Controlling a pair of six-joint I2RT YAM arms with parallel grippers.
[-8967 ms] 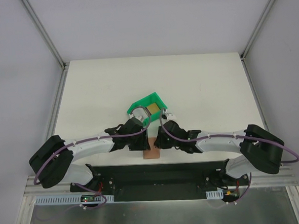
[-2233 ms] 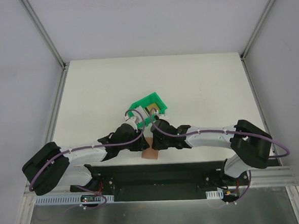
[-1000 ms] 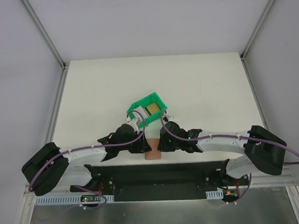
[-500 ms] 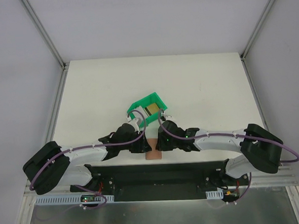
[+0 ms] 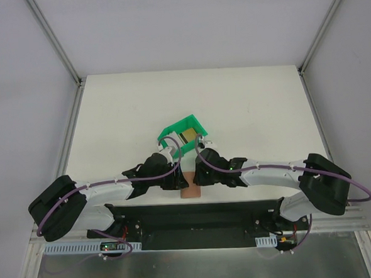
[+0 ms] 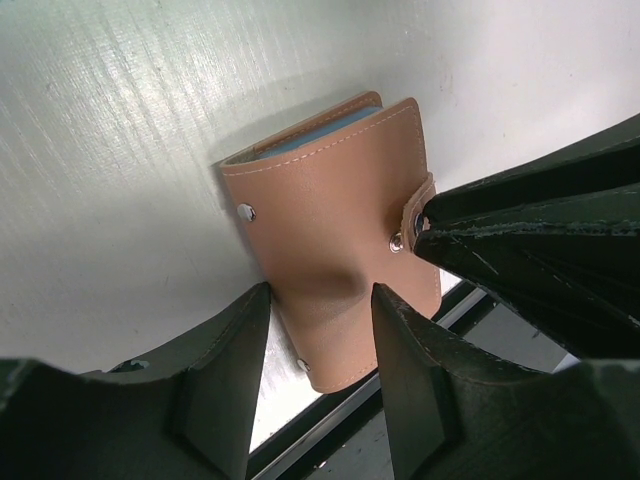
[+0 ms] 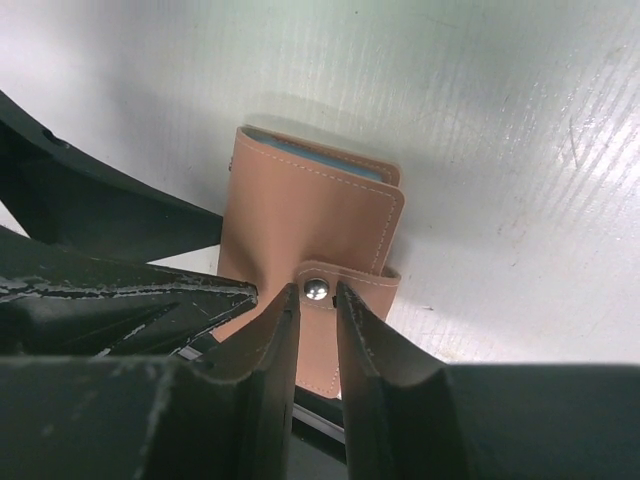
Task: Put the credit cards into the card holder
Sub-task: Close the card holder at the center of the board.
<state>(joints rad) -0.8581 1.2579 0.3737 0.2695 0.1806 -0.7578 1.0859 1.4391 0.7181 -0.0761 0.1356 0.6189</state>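
From above you see both black-and-white arms converging at the near edge of the white table (image 5: 246,104). The small tan-brown leather card holder (image 5: 189,190) lies between the left gripper (image 5: 175,178) and right gripper (image 5: 199,176). Just beyond them sits the green plastic bin (image 5: 170,131), holding a gold-olive flat card (image 5: 188,135)
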